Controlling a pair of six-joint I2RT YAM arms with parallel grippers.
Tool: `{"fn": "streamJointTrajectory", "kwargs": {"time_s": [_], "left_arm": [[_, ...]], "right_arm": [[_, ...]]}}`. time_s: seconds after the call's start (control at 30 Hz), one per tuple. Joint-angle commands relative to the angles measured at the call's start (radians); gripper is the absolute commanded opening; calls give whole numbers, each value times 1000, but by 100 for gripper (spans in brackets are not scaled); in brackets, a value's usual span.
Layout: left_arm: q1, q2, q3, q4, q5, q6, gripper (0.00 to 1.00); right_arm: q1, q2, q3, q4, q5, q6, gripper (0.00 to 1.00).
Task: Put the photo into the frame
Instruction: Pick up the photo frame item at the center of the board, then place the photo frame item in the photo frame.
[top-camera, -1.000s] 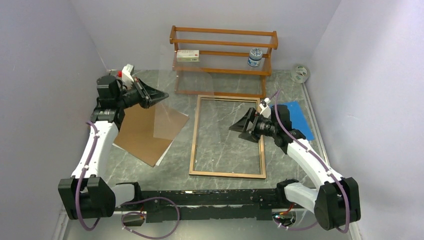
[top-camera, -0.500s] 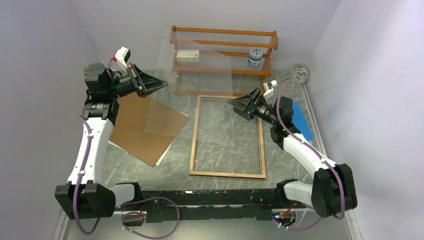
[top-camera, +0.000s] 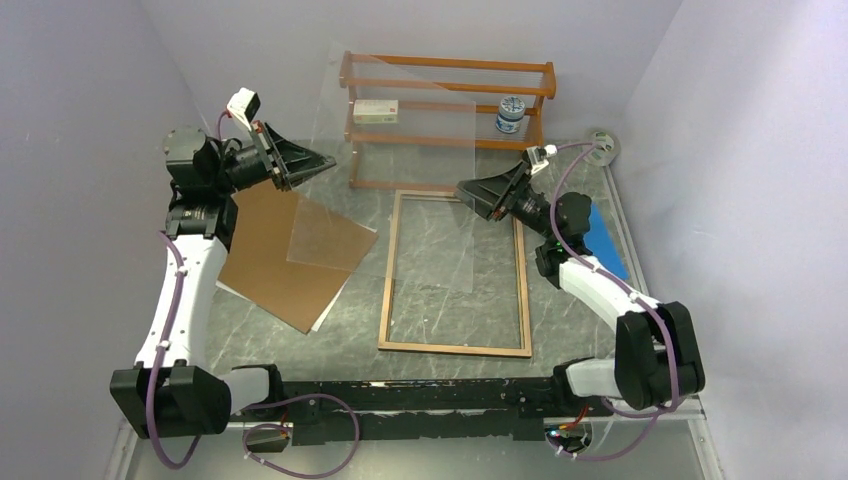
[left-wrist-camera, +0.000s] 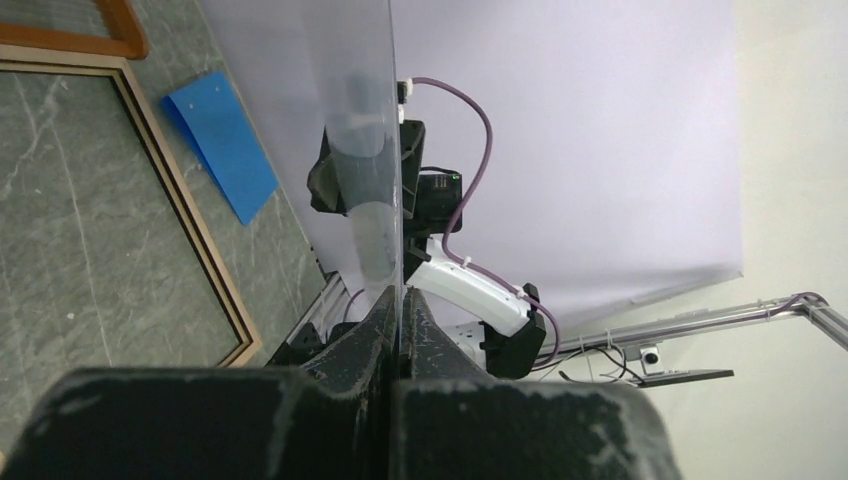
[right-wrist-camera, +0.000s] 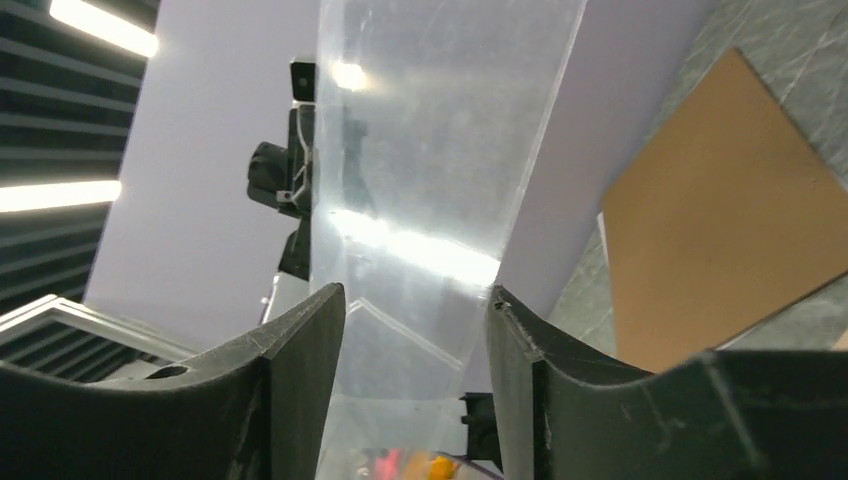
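left gripper (top-camera: 327, 160) clamped on clear pane (top-camera: 400, 140) | right gripper (top-camera: 463, 189) fingers apart around it

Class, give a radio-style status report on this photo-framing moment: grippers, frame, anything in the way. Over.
Left gripper shut on clear pane, held aloft. Right gripper open at pane's other side. Frame flat, empty. Photo peeks white from under brown board.

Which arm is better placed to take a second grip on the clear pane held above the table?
Right. The right hand is open with the clear pane between its fingers; the left hand is shut on the pane's opposite edge.
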Motion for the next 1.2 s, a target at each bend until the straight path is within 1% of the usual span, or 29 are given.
{"fn": "streamJointTrajectory", "kwargs": {"time_s": [0.0, 0.07, 0.13, 0.2, 0.23, 0.27, 0.3, 0.4, 0.47, 0.5, 0.57, 0.6, 0.67, 0.77, 0.8, 0.87, 1.0, 1.17], "left_arm": [[-1, -2, -6, 42, 31, -7, 2], [-7, -2, -32, 29, 17, 16, 2], [-6, 6, -47, -29, 13, 69, 3], [-8, 10, -59, -92, 3, 120, 4], [-8, 9, -69, -108, -1, 136, 5], [-7, 9, -80, -118, -4, 154, 8], [-8, 8, -88, -147, -8, 180, 12], [-7, 11, -92, -316, -59, 331, 39], [-8, 21, -85, -460, -132, 459, 54], [-8, 28, -85, -523, -195, 519, 63], [-8, 46, -110, -609, -270, 596, 75], [-8, 57, -128, -621, -295, 620, 78], [-14, 88, -169, -624, -331, 647, 81], [-39, 150, -226, -602, -381, 651, 82], [-45, 176, -240, -590, -399, 648, 82], [-114, 230, -257, -568, -448, 642, 82], [-210, 350, -248, -526, -521, 634, 80], [-295, 474, -191, -504, -585, 646, 78]], "right_arm": [[4, 10, 45, 187, -44, 89, 51], [3, 8, 51, 169, -51, 77, 40], [2, 1, 50, 118, -56, 49, 27], [1, -10, 35, 85, -64, 15, 17], [1, -18, 26, 65, -64, -1, 13], [0, -26, 13, 42, -65, -18, 6], [-1, -37, 2, 15, -67, -40, 1], [-11, -81, -40, -90, -73, -113, 0], [-22, -121, -69, -193, -76, -178, 0], [-32, -142, -78, -260, -78, -219, 0], [-42, -180, -89, -400, -85, -311, 0], [-48, -194, -89, -500, -87, -353, 0], [-62, -209, -93, -605, -105, -421, 0], [-81, -210, -101, -748, -106, -496, 0], [-85, -204, -111, -769, -105, -518, 0], [-90, -173, -126, -795, -92, -552, 0], [-108, -106, -125, -835, -75, -594, 0], [-148, -89, -87, -978, -11, -720, 0]]}}
